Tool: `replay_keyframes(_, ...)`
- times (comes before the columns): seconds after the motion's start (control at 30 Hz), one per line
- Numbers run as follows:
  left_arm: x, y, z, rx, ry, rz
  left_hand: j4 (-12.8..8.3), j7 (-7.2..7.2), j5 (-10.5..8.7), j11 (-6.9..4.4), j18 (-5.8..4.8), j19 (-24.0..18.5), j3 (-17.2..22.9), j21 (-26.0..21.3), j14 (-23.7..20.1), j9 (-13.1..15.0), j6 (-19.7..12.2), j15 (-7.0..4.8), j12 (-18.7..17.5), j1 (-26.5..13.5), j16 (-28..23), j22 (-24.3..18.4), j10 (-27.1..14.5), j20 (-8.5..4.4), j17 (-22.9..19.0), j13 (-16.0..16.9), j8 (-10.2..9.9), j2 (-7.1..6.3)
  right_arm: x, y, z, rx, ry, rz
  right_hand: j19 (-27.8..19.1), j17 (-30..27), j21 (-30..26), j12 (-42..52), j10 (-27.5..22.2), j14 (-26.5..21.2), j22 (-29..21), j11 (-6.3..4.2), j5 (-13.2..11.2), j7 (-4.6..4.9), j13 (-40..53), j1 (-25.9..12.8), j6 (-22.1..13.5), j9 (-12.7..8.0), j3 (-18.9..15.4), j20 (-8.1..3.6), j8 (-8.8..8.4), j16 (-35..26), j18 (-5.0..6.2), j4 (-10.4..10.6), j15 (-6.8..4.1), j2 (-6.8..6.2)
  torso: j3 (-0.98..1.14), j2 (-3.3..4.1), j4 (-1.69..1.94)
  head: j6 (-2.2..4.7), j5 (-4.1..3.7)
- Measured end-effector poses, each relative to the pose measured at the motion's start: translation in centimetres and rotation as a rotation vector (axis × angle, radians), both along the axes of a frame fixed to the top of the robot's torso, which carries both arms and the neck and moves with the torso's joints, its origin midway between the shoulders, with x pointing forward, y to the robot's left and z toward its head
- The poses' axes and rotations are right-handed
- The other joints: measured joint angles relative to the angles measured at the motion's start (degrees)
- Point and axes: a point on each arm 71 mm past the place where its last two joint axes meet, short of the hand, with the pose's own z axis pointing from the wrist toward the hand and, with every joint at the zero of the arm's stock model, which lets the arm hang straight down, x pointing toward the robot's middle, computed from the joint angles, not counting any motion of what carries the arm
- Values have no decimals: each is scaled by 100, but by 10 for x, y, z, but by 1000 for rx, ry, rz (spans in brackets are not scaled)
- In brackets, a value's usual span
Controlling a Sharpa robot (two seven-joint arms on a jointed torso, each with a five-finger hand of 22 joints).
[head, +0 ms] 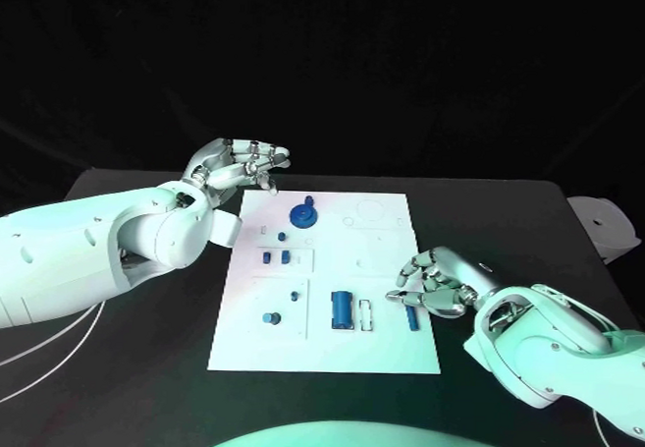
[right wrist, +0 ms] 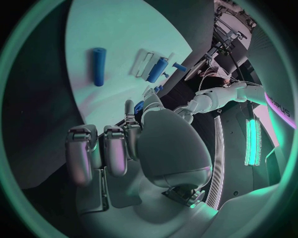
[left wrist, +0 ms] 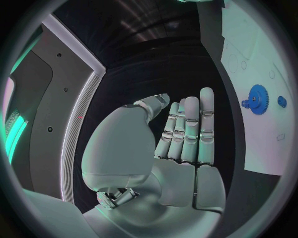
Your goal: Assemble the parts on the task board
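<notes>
The right silver many-fingered hand (head: pixel 431 283) moves above the near right edge of the flat white rectangular task board (head: pixel 389 344), its fingers curled inward. The right wrist view shows a small blue piece (right wrist: pixel 138 107) just beyond the fingertips; whether it is pinched or merely lies beside them I cannot tell. Just beside this hand, toward the board's near edge, lies a slim blue rod (head: pixel 412 317). A little further across from it a thicker blue cylinder (head: pixel 341 309) lies next to a narrow pale slot outline (head: pixel 364 314), and further over a small round blue button-like part (head: pixel 273 318) sits well apart from the hand.

Past the board's middle, a pair of small dark blue pegs (head: pixel 275 255) stands between the two hands.

At the far end, a blue toothed gear wheel (head: pixel 306 216) sits on the board, just beside the fingertips of the left silver many-fingered hand (head: pixel 241 166). That hand hovers off the far left corner of the board over the black table (head: pixel 140 183); in the left wrist view its fingers (left wrist: pixel 189 129) are straight and close together, thumb alongside, holding nothing.
</notes>
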Motion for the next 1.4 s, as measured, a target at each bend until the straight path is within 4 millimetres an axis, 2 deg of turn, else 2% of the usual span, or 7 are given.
replay_keyframes(0.2, -1, 1, 0, 0, 0, 0, 0, 0, 0, 0, 0, 0, 0, 0, 0, 0, 0, 0, 0, 0, 0, 0, 0, 0, 0, 0, 0, 0, -3, -27, -2, -50, 1, -36, 0, -1, 37, 79, -10, 11, -1, 10, 0, 0, -3, -3, 0, -31, -16, 0, -35, 0, 0, 16, 11, 3, -5, 0, -25, 7, -92)
replay_keyframes(0.37, -1, 1, 0, 1, -1, 0, 0, 0, 0, 0, 0, 0, 0, 0, 0, -1, 0, 0, 0, 0, 0, 0, 0, 0, 0, 0, 0, 0, -9, -33, -7, -85, 7, -29, 0, -1, 68, 101, -10, 11, -1, 10, 0, 11, -3, -49, 36, -66, -31, 0, -94, 22, 0, 20, 11, 49, -4, -4, -41, 9, -135)
replay_keyframes(0.5, -1, 1, 1, 1, -2, -3, 0, 0, 0, 0, 0, 0, 0, 0, 0, -1, 0, 0, 0, 0, 0, 0, 0, 0, 1, 0, 0, 0, -12, -32, -11, -106, 12, -16, 0, -1, 68, 121, -11, 11, -1, 10, 0, 1, -3, -85, 103, -89, -75, 0, -123, 22, -89, 21, 11, 85, -1, -9, -48, 9, -137)
replay_keyframes(1.07, -2, 1, 1, 8, -7, -9, 0, 0, 0, 0, 0, 0, 0, 0, 0, 4, 0, 0, 0, 0, 0, 0, 0, 0, -5, 0, 0, 0, -15, -14, -32, -143, 59, 17, 0, -2, 68, 88, -21, 11, -2, 20, 0, -20, 0, -117, 207, -119, -120, -1, -154, 22, -89, 22, 11, 113, -11, -1, -41, -9, -126)
replay_keyframes(1.33, -3, 2, 1, 11, -8, -10, 0, 0, 0, 0, 0, 0, 0, 0, 0, 3, 0, 0, 0, 0, 0, 0, 0, 0, -5, 0, 0, 0, -13, -8, -34, -161, 45, 27, 0, -3, 68, 90, -21, 12, -3, 20, -1, -75, 0, -114, 304, -113, -136, -1, -188, 22, -88, 6, 11, 113, -14, -1, -44, -26, -116)
replay_keyframes(1.4, -3, 2, 1, 11, -8, -10, 0, 0, 0, 0, 0, 0, 0, 0, 0, 3, 0, 0, 0, 0, 0, 0, 0, 0, -5, 0, 0, 0, -12, -6, -35, -166, 39, 32, 0, -3, 68, 100, -18, 12, -3, 17, -5, -89, 131, 40, 358, -113, -94, -1, -199, 22, -88, -35, 12, 126, -14, -2, -45, -34, -113)
